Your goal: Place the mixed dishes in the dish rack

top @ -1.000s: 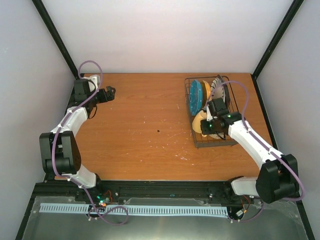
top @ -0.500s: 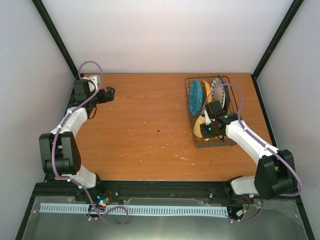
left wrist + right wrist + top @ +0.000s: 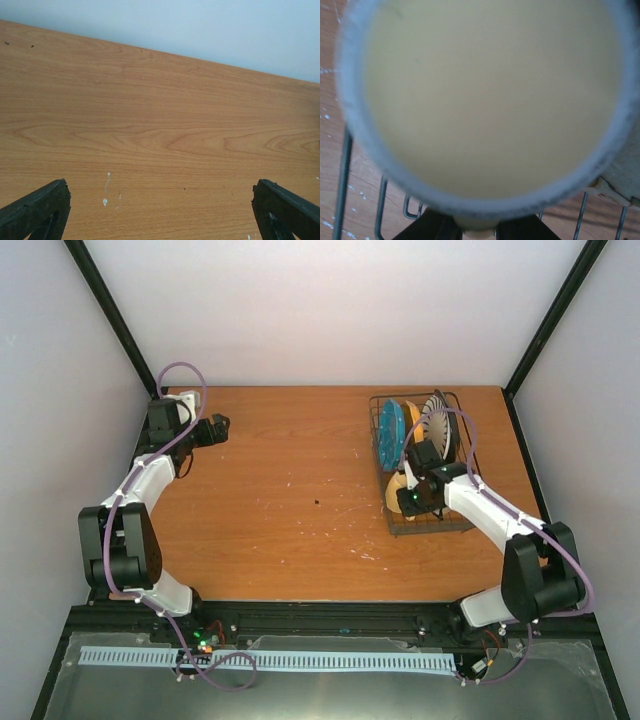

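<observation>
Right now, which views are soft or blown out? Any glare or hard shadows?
Right wrist: cream cup fills the frame, far too close, rim and interior blurred; dish rack wires below it a bit crisper. Left wrist: table grain sharp, no glare. Top external: even diffuse light, no hard shadows.

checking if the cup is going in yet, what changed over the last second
The right arm, its elbow coming in, lowered the cream cup slightly in the dish rack. The cup's handle is still between the right fingers, not let go. The left fingers, wide open over bare table, and the upright plates stayed put.
</observation>
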You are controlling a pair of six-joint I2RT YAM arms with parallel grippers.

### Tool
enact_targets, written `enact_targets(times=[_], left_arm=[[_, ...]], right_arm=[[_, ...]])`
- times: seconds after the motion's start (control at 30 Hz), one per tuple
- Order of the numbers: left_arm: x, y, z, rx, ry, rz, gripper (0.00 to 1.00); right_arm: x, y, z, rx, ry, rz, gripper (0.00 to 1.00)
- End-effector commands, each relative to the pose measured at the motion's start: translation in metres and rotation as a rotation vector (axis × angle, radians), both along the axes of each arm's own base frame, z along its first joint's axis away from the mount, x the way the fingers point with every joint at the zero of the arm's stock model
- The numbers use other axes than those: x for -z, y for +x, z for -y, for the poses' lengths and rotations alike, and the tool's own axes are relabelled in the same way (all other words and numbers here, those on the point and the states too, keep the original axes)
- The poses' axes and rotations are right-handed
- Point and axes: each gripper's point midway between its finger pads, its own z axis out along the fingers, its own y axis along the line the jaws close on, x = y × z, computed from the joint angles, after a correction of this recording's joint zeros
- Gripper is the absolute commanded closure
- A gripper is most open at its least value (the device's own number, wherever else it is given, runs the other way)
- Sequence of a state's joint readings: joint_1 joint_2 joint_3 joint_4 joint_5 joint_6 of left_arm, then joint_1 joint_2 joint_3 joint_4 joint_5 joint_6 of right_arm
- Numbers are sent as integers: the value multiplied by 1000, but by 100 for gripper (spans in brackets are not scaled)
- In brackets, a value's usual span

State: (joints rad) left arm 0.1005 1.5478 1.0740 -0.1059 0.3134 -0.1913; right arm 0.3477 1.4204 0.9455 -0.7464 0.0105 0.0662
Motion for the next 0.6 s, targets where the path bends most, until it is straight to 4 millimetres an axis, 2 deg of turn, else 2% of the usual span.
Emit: enact_targets(times=[0.0,0.23,0.33,0.47,0.57], left_arm=[[-14,9,-6,-1,35,36,0],[-18,12,-7,-7,48,46,0],[-19,11,-8,-12,49,46,0],[-24,11,-10,-20,61,59,0],[-33,13,-13,-34,66,77,0]], right_arm=[[1,-4,4,-2,-36,-38,81],[-8,-2,8,29,-56,-42,54],[-22,1,6,70,-25,-8,51],[-55,8,4,121,20,60,48],[-95,15,6,166,45,143,47]])
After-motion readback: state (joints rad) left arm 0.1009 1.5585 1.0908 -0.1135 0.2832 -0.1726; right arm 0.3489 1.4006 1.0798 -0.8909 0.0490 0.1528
